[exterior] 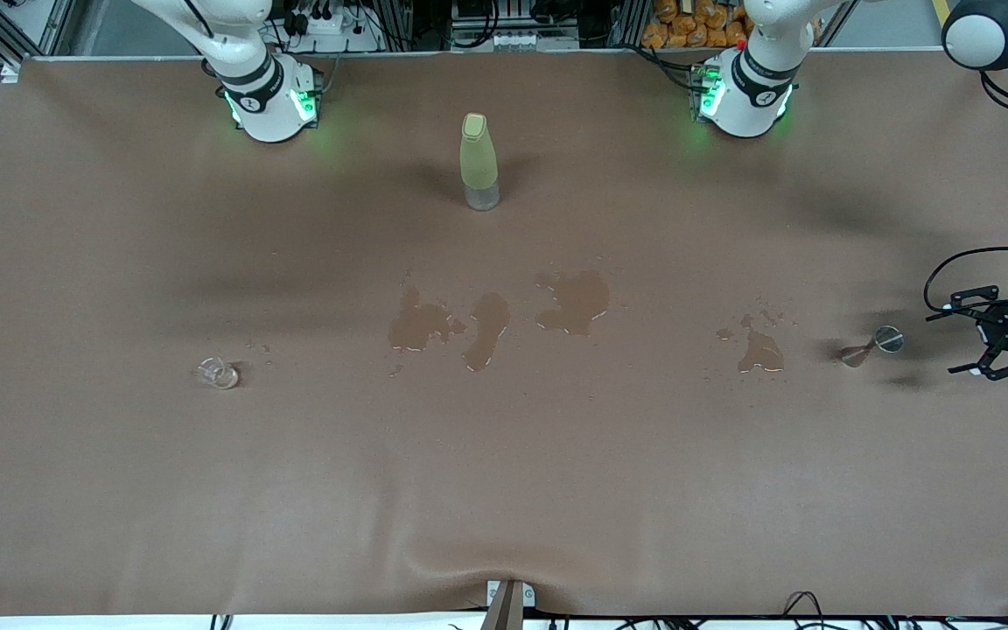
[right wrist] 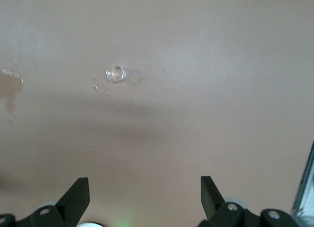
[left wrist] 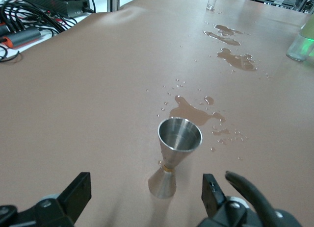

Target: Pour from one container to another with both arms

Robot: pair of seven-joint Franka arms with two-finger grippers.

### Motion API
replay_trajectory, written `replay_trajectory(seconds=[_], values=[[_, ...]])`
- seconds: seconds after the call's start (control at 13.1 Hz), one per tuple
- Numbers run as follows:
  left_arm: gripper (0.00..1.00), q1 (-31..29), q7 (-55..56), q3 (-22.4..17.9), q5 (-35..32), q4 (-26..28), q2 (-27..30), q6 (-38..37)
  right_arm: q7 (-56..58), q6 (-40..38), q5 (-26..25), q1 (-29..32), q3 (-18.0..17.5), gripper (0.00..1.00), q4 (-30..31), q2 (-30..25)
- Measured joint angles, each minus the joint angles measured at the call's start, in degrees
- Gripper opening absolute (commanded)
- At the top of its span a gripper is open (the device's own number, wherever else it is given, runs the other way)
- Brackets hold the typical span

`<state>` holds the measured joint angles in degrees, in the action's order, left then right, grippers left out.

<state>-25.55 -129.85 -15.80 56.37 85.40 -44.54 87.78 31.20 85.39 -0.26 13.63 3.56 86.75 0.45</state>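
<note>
A steel jigger [exterior: 871, 346] [left wrist: 174, 161] stands on the brown cloth at the left arm's end of the table. My left gripper [exterior: 947, 343] [left wrist: 147, 192] is low beside it, open, with the jigger just ahead of the gap between its fingers and not touching them. A small clear glass [exterior: 218, 374] [right wrist: 115, 73] stands at the right arm's end. My right gripper [right wrist: 144, 192] hangs open and empty high over the cloth near that glass; the front view shows only a black bit of it at the left edge. A yellow-green bottle [exterior: 479, 162] stands upright between the two arm bases.
Wet puddles [exterior: 486, 325] lie across the middle of the cloth, and another puddle [exterior: 759, 350] lies beside the jigger. Cables [left wrist: 29, 21] lie off the table's edge at the left arm's end.
</note>
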Motion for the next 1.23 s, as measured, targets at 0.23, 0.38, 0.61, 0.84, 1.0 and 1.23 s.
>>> replay_trajectory(seconds=[0.23,0.38,0.61,0.84,1.0,1.23], values=[[1.00,-0.1,-1.9,-0.1,-0.9,0.1,-1.1,-1.0,22.7,-0.2,-1.3,1.7,0.0,1.00,0.1,0.6],[1.00,-0.1,-2.8,0.1,-0.9,0.1,-2.5,-1.7,39.2,-0.2,-1.4,2.4,0.0,1.00,0.3,1.9],[1.00,-0.1,-3.6,1.3,-0.9,0.1,-4.0,-2.2,59.4,1.5,-1.5,3.3,0.0,1.00,1.1,3.8],[1.00,-0.1,-3.9,2.9,-0.6,0.1,-5.4,-2.2,68.8,6.5,-1.2,3.8,0.0,1.00,4.1,4.9],[1.00,-0.1,-3.9,3.2,0.7,0.1,-6.2,-2.5,72.1,9.8,0.7,4.2,0.2,1.00,7.1,5.9],[0.95,-0.3,-3.9,3.2,2.4,0.1,-7.1,-3.7,78.7,15.7,5.9,4.9,1.5,1.00,11.6,8.6]])
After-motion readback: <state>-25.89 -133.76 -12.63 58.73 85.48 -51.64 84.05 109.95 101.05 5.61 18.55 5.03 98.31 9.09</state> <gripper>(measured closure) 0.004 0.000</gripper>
